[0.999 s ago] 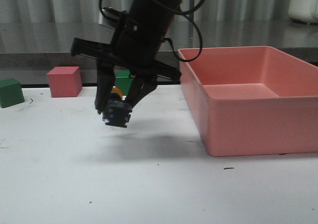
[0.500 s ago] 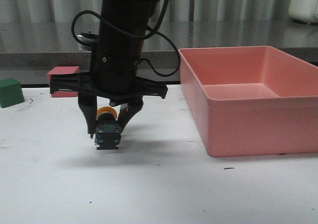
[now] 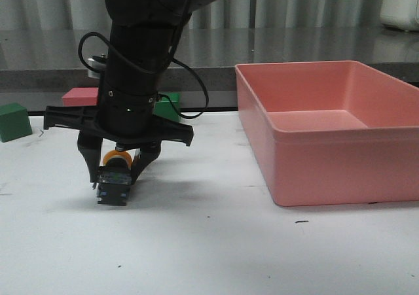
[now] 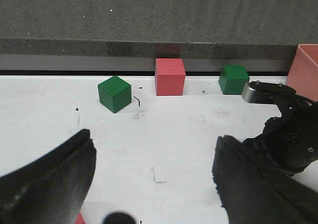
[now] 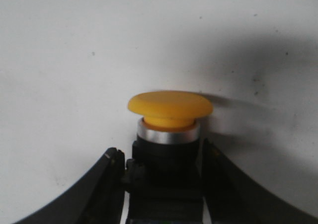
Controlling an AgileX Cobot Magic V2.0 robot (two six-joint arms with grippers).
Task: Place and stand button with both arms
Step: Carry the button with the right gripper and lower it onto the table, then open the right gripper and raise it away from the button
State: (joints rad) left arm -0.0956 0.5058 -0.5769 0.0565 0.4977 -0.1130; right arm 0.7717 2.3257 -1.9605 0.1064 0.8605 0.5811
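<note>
Front view: the right black robot arm reaches down over the white bench (image 3: 216, 256), and its dark two-finger right gripper (image 3: 112, 184) is closed on the small push button (image 3: 112, 177), a part with a yellow mushroom cap, a silver ring, a black collar and a dark blocky base. The button lies on its side between the fingers, its base toward the camera and its cap pointing away. The base sits at or just above the bench surface; contact cannot be confirmed.

With the large pink plastic bin (image 3: 334, 171) as landmark, the button is well to the bin's left, nearer the front edge of the bench than the cubes. A pink cube (image 3: 80, 96), mostly hidden behind the arm, and a green cube (image 3: 169, 105) stand farther back, left of the bin. A second green cube (image 3: 14, 121) stands farthest from the bin, at the far left.

Right wrist view: the two fingers (image 5: 94, 189) clamp the dark base on both sides, with the yellow cap projecting beyond them over the bench.

Left wrist view: the left gripper (image 4: 154, 184) has its two black fingers spread wide apart, holding nothing. Beyond it lie both green cubes and the pink cube; the right arm is beside it.
</note>
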